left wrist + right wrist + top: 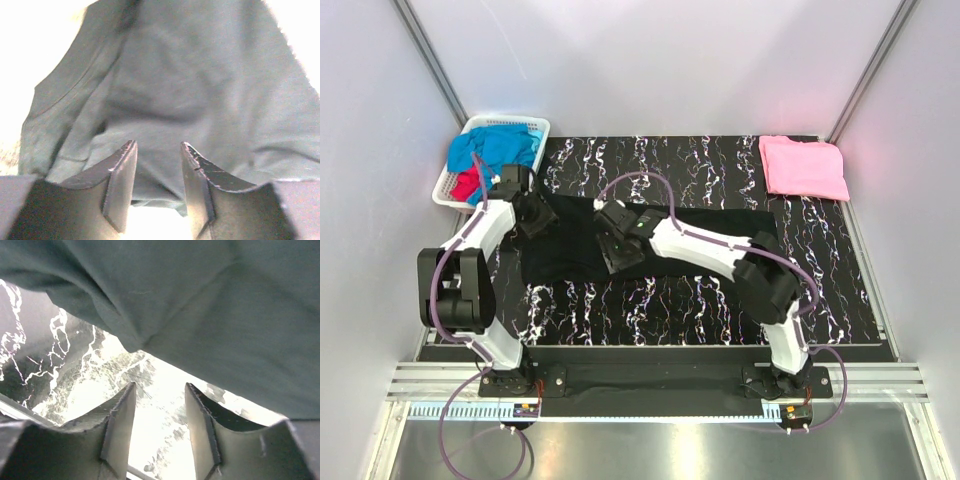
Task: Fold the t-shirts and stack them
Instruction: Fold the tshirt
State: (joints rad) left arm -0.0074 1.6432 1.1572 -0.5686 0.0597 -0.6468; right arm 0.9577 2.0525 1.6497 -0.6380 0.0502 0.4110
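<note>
Across the middle of the dark marbled mat (720,310), the black t-shirt (565,255), spread flat as one wide band from left to right, partly hidden under both arms. At the far right corner of the mat, the pink t-shirt (805,167), folded to a neat rectangle, well apart from the black one. At the far left, beside the corner of the mat, a white slotted basket (510,122), with the blue t-shirt (500,148) crumpled inside and the red t-shirt (468,185) under it at the near end, only a small part visible. Over the left end of the black t-shirt, the left gripper (538,218). In its wrist view, jaws spread with a clear gap, dark softly wrinkled cloth just beyond the fingertips (122,175), an edge of that cloth running across the gap, nothing pinched as far as visible. Near the middle of the black t-shirt, the right gripper (620,252), on an arm stretched in from the right side. In its wrist view, jaws also spread apart, nothing between them, only the bright mat with white veins in the gap, and a folded edge of the black cloth a little beyond and above. Contact with the cloth, for either gripper: not possible to tell from these views.
</note>
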